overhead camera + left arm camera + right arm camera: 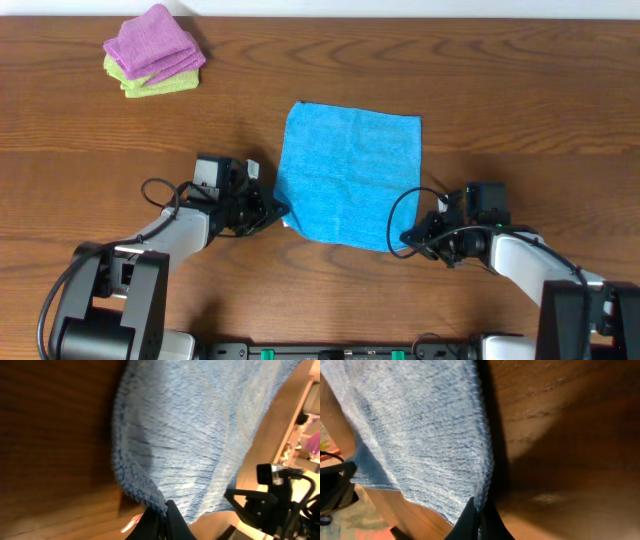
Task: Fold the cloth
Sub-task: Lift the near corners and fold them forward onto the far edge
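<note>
The sky-blue cloth [350, 172] lies spread flat on the wooden table, near its middle. My left gripper [279, 212] is shut on the cloth's near left corner; in the left wrist view the black fingers [162, 517] pinch the hemmed edge of the cloth [200, 435], with a small white tag beside them. My right gripper [407, 238] is shut on the near right corner; in the right wrist view the fingers [479, 515] clamp the cloth's edge [420, 435].
A folded purple cloth [155, 42] sits on a folded light-green cloth [160, 84] at the far left of the table [520, 100]. The right arm shows in the left wrist view [275, 500].
</note>
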Robot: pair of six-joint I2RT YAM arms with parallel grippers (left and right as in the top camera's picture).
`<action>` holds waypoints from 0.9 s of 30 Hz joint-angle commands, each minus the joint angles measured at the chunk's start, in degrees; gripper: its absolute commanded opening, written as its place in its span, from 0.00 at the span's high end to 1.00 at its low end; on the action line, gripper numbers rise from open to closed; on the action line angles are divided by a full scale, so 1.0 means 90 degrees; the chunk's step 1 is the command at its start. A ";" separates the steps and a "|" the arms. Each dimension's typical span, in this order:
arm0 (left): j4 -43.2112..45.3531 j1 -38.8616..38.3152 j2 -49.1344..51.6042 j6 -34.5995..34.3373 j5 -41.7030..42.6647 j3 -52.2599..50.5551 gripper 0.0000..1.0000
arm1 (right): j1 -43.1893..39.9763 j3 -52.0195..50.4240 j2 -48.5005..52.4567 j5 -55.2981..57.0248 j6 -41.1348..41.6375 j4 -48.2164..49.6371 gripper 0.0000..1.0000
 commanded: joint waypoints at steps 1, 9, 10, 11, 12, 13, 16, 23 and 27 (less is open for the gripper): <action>0.0034 -0.0024 0.0063 -0.0039 0.0240 0.0432 0.94 | 0.0049 0.0240 -0.0330 -0.0160 -0.0058 -0.0019 0.98; 0.0024 -0.0136 0.0051 0.0024 0.0046 0.1190 0.94 | 0.0049 0.0811 -0.0867 0.0644 -0.0296 0.0007 0.98; 0.0022 -0.0175 0.0051 0.0114 -0.0143 0.1239 0.94 | 0.0049 0.0911 -0.0865 0.0712 -0.0454 0.0005 0.98; 0.0022 -0.0197 0.0051 0.0158 -0.0299 0.1265 0.94 | 0.0049 0.0986 -0.0865 0.0782 -0.0532 0.0002 0.98; 0.0024 -0.0221 0.0051 0.0206 -0.0474 0.1287 0.94 | 0.0049 0.1071 -0.0865 0.0908 -0.0544 0.0002 0.98; 0.0024 -0.0231 0.0051 0.0270 -0.0566 0.1299 0.94 | 0.0049 0.1124 -0.0865 0.1005 -0.0542 0.0000 0.98; 0.0044 -0.0228 0.0053 0.0342 -0.0680 0.1362 0.94 | 0.0049 0.1226 -0.0865 0.1236 -0.0544 0.0005 0.98; 0.0151 -0.0233 0.0083 0.0508 -0.1236 0.1683 0.94 | 0.0049 0.1231 -0.0862 0.1564 -0.0561 0.0153 0.98; 0.0308 -0.0240 0.0172 0.0583 -0.1321 0.1739 0.94 | 0.0049 0.1236 -0.0758 0.1562 -0.0561 0.0444 0.98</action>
